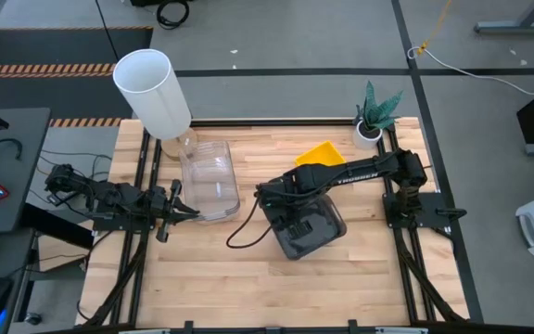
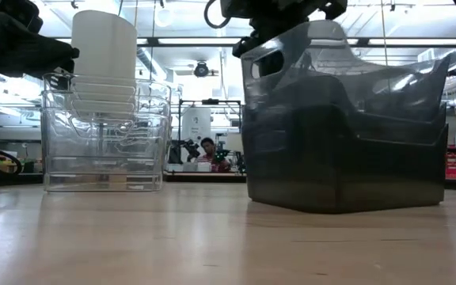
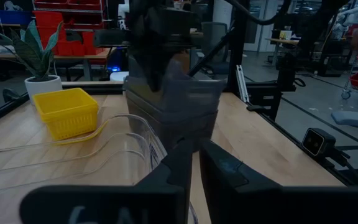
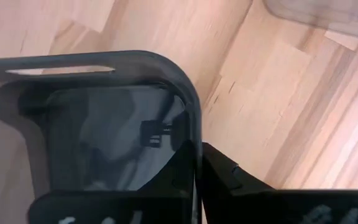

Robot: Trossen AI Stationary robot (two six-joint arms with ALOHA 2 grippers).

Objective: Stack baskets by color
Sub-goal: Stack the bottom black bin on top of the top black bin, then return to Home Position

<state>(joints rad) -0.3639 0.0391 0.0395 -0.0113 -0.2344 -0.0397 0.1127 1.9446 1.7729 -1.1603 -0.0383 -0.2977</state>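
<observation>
Your right gripper [image 4: 197, 165] sits over the rim of the dark grey baskets [image 1: 306, 228], one finger inside the wall and one outside, nearly closed on that rim. The right wrist view shows this pinch close up; the high view only shows the arm lying across the stack and hides the fingers. The low view shows what the others don't: the grey stack [image 2: 343, 127] is two or more bins nested, its base looking slightly tilted on the wood.

Your left gripper [image 3: 194, 165] is at the table's left side, fingers almost together with a thin gap, right at the near edge of the clear baskets [image 1: 209, 178]. You can't tell whether it pinches the clear rim or just touches it.

The yellow basket [image 1: 321, 154] lies behind the grey stack, partly covered by the right arm in the high view; the left wrist view shows it whole [image 3: 67, 112], beside the potted plant [image 1: 375, 116]. The tall white cylinder [image 1: 153, 91] stands at the far end of the clear baskets. In the low view a person [image 2: 209, 150] shows in the room beyond the table [image 1: 360, 278].
</observation>
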